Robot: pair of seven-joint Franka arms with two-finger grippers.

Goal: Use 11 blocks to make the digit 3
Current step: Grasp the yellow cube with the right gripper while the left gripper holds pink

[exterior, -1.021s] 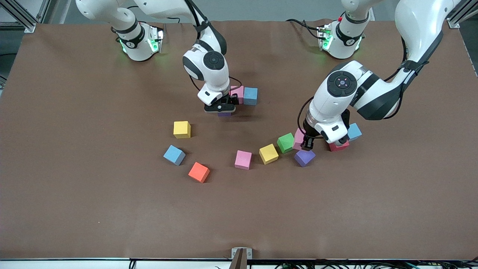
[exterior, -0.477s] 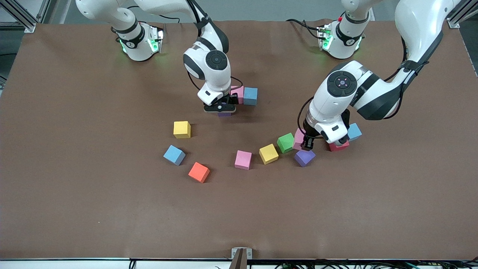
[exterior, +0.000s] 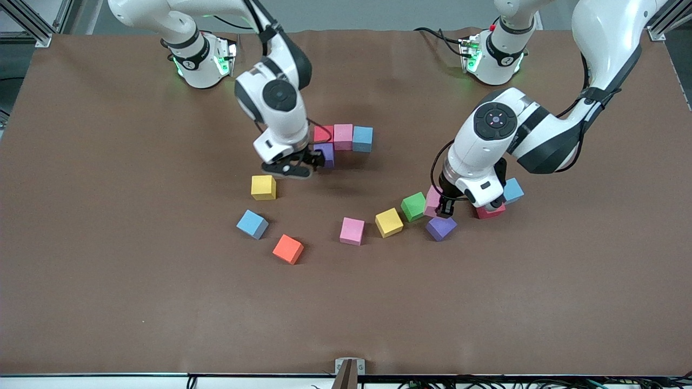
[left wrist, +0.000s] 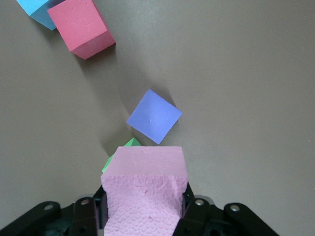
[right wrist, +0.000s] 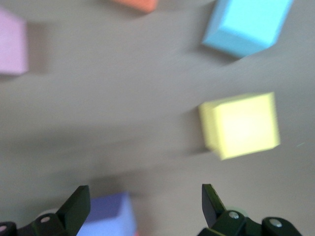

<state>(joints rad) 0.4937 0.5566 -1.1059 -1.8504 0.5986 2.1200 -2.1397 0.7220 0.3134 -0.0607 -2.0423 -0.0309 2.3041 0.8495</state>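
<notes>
orange block (exterior: 288, 248): lying closest to the front camera, toward the right arm's end of the table.
blue block (exterior: 252, 223): just a bit farther back, near the orange one, not touching.
pink block (exterior: 352, 230): alone on the table, beside a yellow block (exterior: 389, 222).
green cube (exterior: 413, 206): next to that yellow block, close to the left gripper.
purple block (exterior: 441, 227): on the table, just under and in front of the left gripper.
left gripper (exterior: 444, 208): closed tight on a pink block (left wrist: 145, 189), held up over the table above the purple block and the green cube.
red block (exterior: 490, 210): partly hidden under the left arm, with a blue block (exterior: 513, 190) just beside it.
second yellow block (exterior: 263, 187): alone, near the right gripper.
right gripper (exterior: 294, 165): fingers spread wide, holding nothing, up over the table between the second yellow block and the started digit 3 (exterior: 340, 139).
digit 3: only begun, farthest back; a red, a pink and a blue block touching in a row, with a purple block (exterior: 325, 153) touching the red end on the nearer side.
</notes>
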